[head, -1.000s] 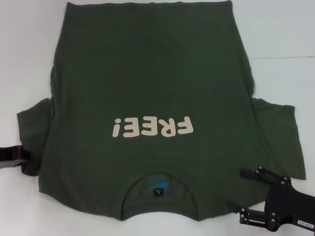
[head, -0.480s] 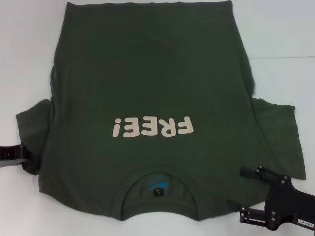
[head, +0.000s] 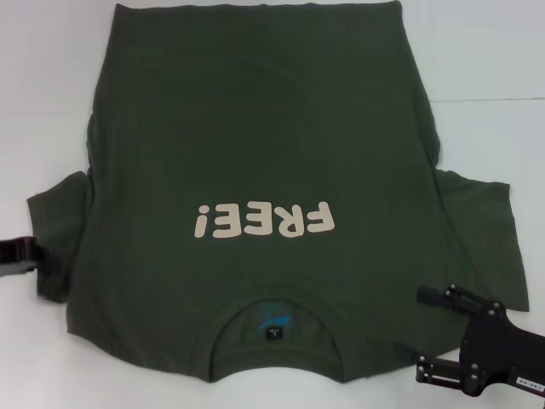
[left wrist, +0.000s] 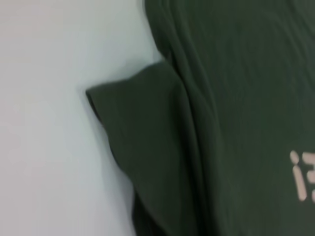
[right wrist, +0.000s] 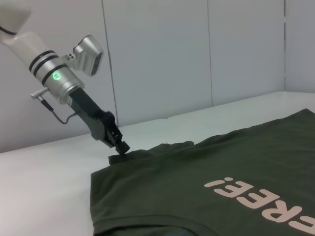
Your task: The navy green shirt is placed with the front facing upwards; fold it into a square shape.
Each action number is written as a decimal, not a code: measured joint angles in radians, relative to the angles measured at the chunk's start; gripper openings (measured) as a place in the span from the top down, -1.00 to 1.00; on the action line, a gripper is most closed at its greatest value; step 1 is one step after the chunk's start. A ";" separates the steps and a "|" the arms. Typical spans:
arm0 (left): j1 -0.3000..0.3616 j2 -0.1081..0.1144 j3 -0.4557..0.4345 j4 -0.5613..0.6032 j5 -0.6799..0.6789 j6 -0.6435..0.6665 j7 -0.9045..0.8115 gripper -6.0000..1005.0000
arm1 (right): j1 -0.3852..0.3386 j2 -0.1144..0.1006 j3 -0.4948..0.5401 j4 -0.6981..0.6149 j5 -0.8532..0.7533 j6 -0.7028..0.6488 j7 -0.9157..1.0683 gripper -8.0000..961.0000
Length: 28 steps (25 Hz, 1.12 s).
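Left gripper (right wrist: 123, 146) pinches the matte, softly creased navy green shirt's (head: 255, 153) sleeve.

The shirt (head: 255, 153), dark olive green with a white "FREE!" print (reading upside down in the head view), lies spread flat and front up on the white table, collar at the near edge, hem far, short sleeves out left and right.
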<state>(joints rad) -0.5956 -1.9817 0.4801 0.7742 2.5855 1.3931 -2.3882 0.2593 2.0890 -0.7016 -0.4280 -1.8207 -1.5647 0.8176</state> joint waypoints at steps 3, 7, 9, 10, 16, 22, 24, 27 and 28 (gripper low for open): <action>-0.008 0.011 -0.034 0.008 -0.001 0.027 0.004 0.89 | 0.001 0.000 0.001 0.000 0.000 0.000 0.000 -0.90; -0.011 0.018 -0.041 0.029 0.005 0.036 -0.001 0.89 | 0.003 0.000 0.002 0.000 0.000 -0.001 0.000 -0.90; -0.011 0.018 -0.041 0.030 0.006 0.037 -0.003 0.89 | 0.003 0.001 0.002 0.000 0.000 -0.001 0.000 -0.90; -0.010 0.017 -0.041 0.031 0.006 0.037 -0.003 0.89 | 0.003 0.002 0.002 0.000 0.000 -0.001 0.000 -0.90; -0.006 0.013 -0.023 0.033 0.025 0.050 -0.035 0.89 | 0.005 0.002 0.003 0.000 0.000 -0.001 0.000 -0.90; 0.001 0.012 -0.029 0.032 0.037 0.065 -0.064 0.86 | 0.006 0.000 0.004 0.000 0.000 0.000 0.000 -0.90; 0.001 0.013 -0.029 0.033 0.049 0.065 -0.069 0.78 | 0.006 -0.001 0.004 0.000 0.000 0.000 0.000 -0.90; 0.002 0.013 -0.027 0.034 0.059 0.061 -0.071 0.66 | 0.007 0.000 0.004 0.000 0.000 0.001 0.000 -0.90; 0.003 0.012 -0.025 0.034 0.060 0.058 -0.071 0.61 | 0.008 0.000 0.004 0.000 0.000 0.001 0.000 -0.90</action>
<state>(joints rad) -0.5930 -1.9694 0.4549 0.8083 2.6454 1.4512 -2.4590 0.2668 2.0894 -0.6979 -0.4280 -1.8208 -1.5633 0.8176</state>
